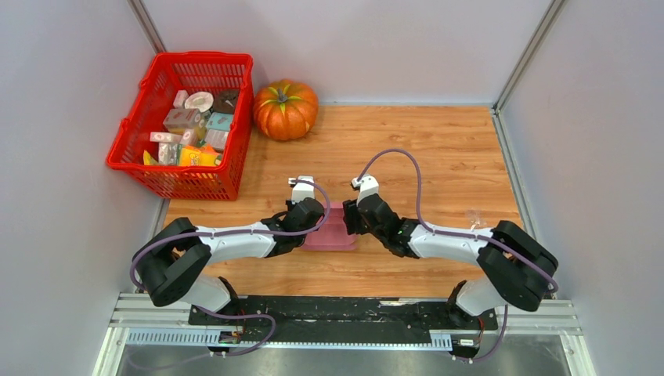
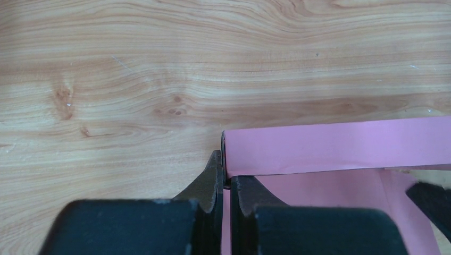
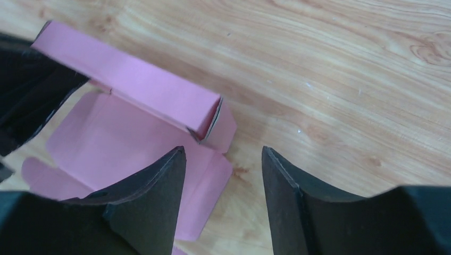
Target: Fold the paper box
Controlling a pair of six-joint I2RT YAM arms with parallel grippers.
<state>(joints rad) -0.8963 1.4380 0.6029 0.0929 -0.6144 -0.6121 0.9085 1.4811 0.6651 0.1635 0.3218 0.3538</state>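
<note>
Left gripper [image 2: 226,178] pinches the paper box's [image 2: 330,146] raised wall; right gripper [image 3: 223,151], jaws apart and empty, should probably fold its free end next.

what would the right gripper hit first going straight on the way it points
Probably the paper box: the end of its raised wall and corner flap lie ahead of the open right gripper. Depth is unclear; it could meet the table beside it.

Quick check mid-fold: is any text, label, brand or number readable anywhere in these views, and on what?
No text can be read in any view.
Print on the packages in the red basket: too small and blurred to read.
On the paper box: none, the faces shown are plain pink.
On the pumpkin: none visible.
</note>
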